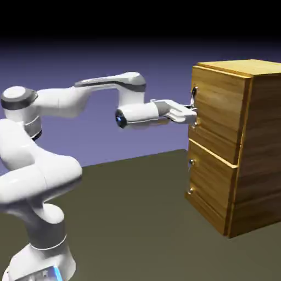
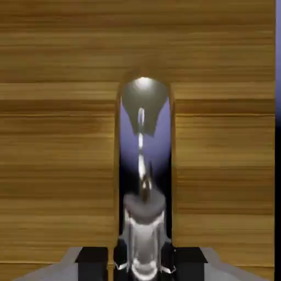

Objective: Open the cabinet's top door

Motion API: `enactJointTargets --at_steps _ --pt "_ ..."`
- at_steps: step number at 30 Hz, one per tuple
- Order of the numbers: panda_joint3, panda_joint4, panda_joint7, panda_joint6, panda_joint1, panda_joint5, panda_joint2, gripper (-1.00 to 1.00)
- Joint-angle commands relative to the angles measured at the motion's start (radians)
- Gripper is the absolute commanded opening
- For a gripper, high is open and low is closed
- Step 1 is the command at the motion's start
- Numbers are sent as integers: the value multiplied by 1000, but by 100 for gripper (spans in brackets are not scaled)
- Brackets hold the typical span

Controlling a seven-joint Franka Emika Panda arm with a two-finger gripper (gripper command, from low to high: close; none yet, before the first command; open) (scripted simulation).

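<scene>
The golden-brown wood cabinet (image 1: 258, 148) stands at the exterior view's right. Its top door (image 1: 217, 118) lies flush with the front, and a vertical silver bar handle (image 1: 193, 99) runs along its left edge. My gripper (image 1: 192, 112) reaches in level from the left and meets that handle. The hand view is filled by the door's wood (image 2: 55, 137), with the shiny handle (image 2: 144, 142) rising up the middle. My gripper (image 2: 142, 262) has it between the finger tips (image 2: 93, 257), with a gap still showing on its left side.
Below the top door is the lower door (image 1: 211, 184) with its smaller metal handle (image 1: 190, 176). The dark table (image 1: 137, 219) stretches between my base and the cabinet. A thin strip of blue backdrop (image 2: 277, 110) shows past the door's right edge in the hand view.
</scene>
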Motion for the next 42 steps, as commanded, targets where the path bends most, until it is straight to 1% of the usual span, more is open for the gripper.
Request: enactJointTargets --at_steps 1,3,7,14,20,27,32,42 --pt "-18 -20 -43 -18 27 2 36 -100" --pt "-65 -75 -129 -73 92 -1 109 -100" --pt "-160 -127 -301 -113 205 2 253 -100" --pt "-390 -176 -583 -129 453 2 476 -100" --pt "-603 -194 -748 -121 670 1 584 -100" --pt "-854 -206 -894 -107 924 4 652 -100" --pt "-1036 -232 -921 -108 1098 -61 654 -100" --pt "-1233 -367 -645 -232 1197 -496 537 -100"
